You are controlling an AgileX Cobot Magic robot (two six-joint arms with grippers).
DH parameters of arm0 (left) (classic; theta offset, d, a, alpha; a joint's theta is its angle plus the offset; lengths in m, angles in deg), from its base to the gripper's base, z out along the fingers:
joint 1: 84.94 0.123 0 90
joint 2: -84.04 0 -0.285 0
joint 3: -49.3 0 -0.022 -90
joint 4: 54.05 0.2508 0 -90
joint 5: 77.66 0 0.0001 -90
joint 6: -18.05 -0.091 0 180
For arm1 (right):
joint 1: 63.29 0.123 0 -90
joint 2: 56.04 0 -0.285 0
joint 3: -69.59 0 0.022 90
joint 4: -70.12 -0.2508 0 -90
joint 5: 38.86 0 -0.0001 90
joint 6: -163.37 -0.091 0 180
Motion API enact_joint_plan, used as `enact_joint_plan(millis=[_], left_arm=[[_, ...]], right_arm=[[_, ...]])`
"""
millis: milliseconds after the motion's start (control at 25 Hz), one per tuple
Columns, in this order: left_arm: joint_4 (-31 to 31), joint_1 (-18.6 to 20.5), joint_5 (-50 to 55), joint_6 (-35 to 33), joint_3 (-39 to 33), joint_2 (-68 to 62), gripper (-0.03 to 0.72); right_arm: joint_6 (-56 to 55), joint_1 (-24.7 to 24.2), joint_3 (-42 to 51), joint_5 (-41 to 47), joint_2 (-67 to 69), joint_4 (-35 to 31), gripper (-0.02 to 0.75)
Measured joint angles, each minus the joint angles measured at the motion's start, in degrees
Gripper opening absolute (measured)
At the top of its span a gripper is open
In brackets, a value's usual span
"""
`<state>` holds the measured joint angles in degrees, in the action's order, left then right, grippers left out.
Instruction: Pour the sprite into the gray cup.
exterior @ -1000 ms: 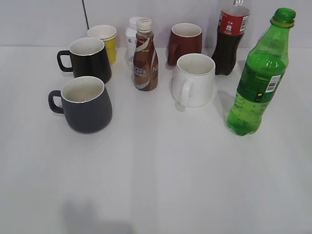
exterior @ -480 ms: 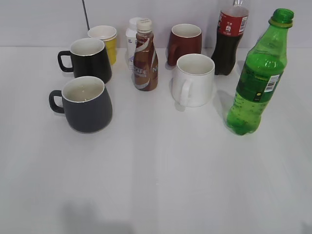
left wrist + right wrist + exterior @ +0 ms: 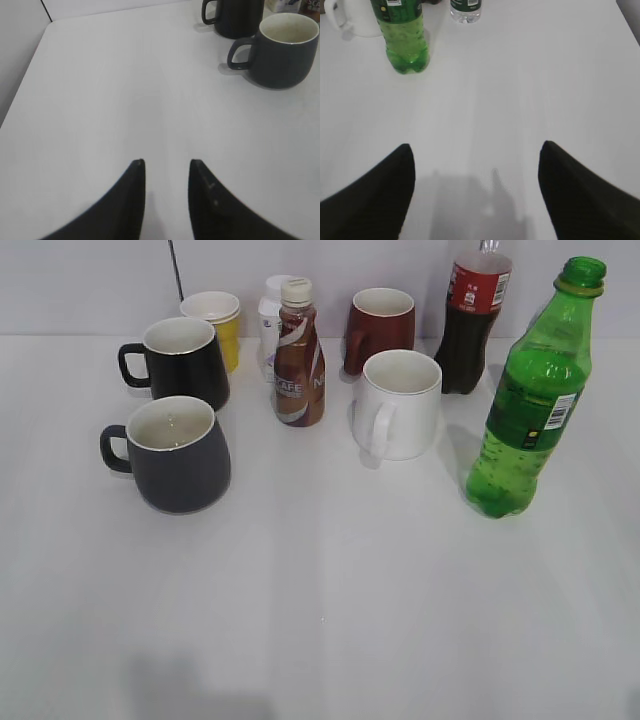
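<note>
The sprite (image 3: 530, 410), a tall green bottle with its cap on, stands upright at the right of the table. It also shows at the top left of the right wrist view (image 3: 405, 40). The gray cup (image 3: 180, 455) stands upright at the left, handle to the left, inside off-white and empty. It also shows at the top right of the left wrist view (image 3: 280, 50). My left gripper (image 3: 166, 162) is empty with a narrow gap, over bare table well short of the cup. My right gripper (image 3: 476, 145) is wide open and empty, short of the sprite. Neither gripper shows in the exterior view.
A glossy black mug (image 3: 185, 360) stands behind the gray cup. A yellow cup (image 3: 218, 325), a brown coffee bottle (image 3: 298, 355), a maroon mug (image 3: 380, 330), a white mug (image 3: 400, 405) and a cola bottle (image 3: 472, 320) stand at the back. A clear bottle (image 3: 466, 10) stands behind the sprite.
</note>
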<state>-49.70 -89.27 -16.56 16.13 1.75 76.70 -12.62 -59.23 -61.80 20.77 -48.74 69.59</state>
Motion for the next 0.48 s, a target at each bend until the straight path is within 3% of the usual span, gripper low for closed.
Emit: enact_joint_plan(millis=[480], left_arm=[[0.0,0.0,0.0,0.0,0.0,0.0,0.235]], right_arm=[[0.0,0.0,0.0,0.0,0.0,0.0,0.574]])
